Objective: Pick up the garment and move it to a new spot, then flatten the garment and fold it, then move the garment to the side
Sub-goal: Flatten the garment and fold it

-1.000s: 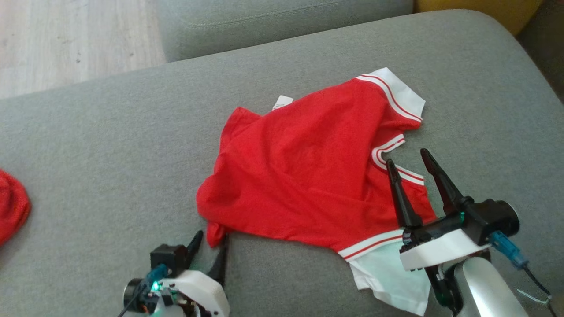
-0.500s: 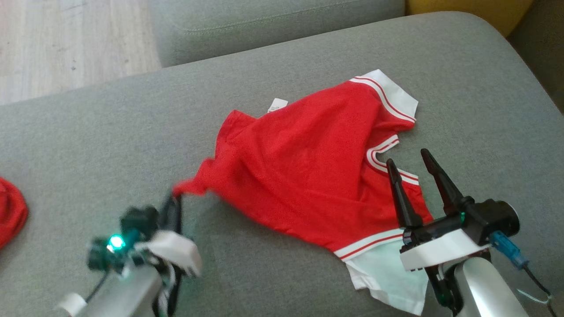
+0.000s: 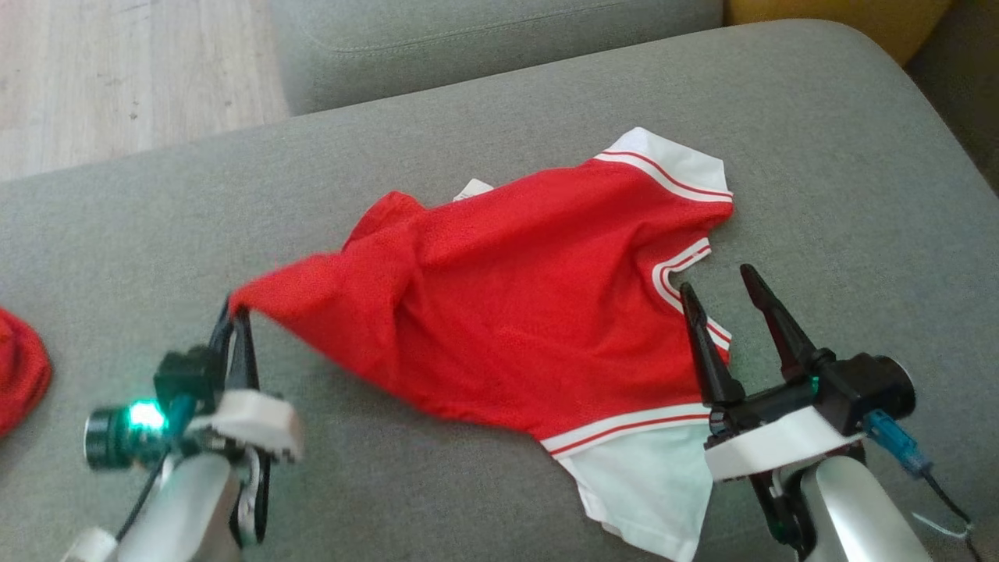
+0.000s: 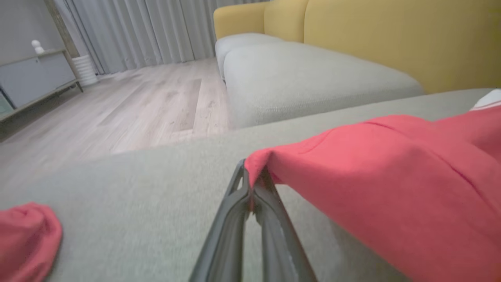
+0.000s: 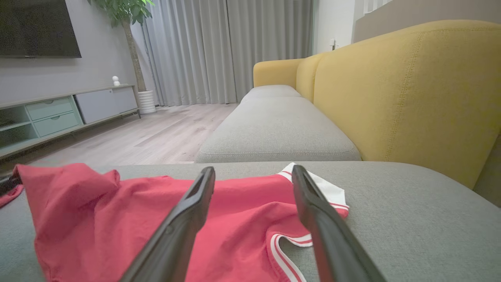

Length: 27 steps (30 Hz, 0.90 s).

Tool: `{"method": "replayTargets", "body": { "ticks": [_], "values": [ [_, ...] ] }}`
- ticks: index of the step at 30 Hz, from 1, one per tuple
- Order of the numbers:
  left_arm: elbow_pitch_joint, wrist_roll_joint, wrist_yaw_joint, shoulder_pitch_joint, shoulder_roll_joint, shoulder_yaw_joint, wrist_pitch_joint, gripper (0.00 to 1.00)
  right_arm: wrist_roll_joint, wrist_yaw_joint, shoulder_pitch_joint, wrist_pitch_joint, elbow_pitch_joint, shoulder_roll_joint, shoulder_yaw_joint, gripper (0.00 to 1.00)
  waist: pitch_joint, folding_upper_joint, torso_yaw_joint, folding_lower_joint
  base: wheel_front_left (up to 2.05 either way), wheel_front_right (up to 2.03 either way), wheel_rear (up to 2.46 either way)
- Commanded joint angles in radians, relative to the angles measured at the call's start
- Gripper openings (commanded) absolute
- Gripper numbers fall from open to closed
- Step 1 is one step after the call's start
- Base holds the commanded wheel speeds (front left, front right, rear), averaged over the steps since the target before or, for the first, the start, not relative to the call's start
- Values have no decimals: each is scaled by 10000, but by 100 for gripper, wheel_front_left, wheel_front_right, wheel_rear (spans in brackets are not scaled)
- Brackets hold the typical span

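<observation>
Head view, left to right.
- Red cloth lump (image 3: pixel 19 375): far left on the grey sofa seat (image 3: pixel 499 101), well apart.
- Left gripper (image 3: pixel 232 318): jaws pinched shut on the left corner of the garment (image 3: pixel 538 312), held off the seat.
- Garment: mid-seat, long axis left to right, white sleeves at the right end.
- Right gripper (image 3: pixel 715 279): jaws wide and empty, above the striped collar trim. By my reckoning it is the nearer arm for that end.
</observation>
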Motion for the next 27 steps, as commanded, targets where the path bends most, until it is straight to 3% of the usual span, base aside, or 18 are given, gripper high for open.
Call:
{"method": "replayTargets", "body": {
  "ticks": [1,2,9,17,23,27],
  "values": [
    [8,103,-37,10,159,578,-96,95,25,-7,-295,-23,-299,41,173,100,19,-1,-12,0,0,0,0],
    [182,118,-67,143,102,709,-96,100,28,-7,-279,-23,-301,28,144,100,27,-1,-12,0,0,0,0],
    [385,371,-70,1032,-223,1800,-96,100,17,-7,-200,-23,-335,-7,17,100,39,-1,48,0,0,0,0],
    [-1276,901,-185,2037,-837,2925,-97,100,-34,-7,-170,-23,-376,15,-75,100,-57,-1,164,0,0,0,0],
    [-2039,1415,-808,2447,-1401,2684,-97,100,-46,-7,-163,-23,-335,39,54,100,-201,-1,23,0,0,0,0],
    [-2136,1733,-1266,2658,-1693,2006,-96,100,-27,-7,-114,-23,-346,65,83,100,-259,-1,-224,0,0,0,0]
  ]
}}
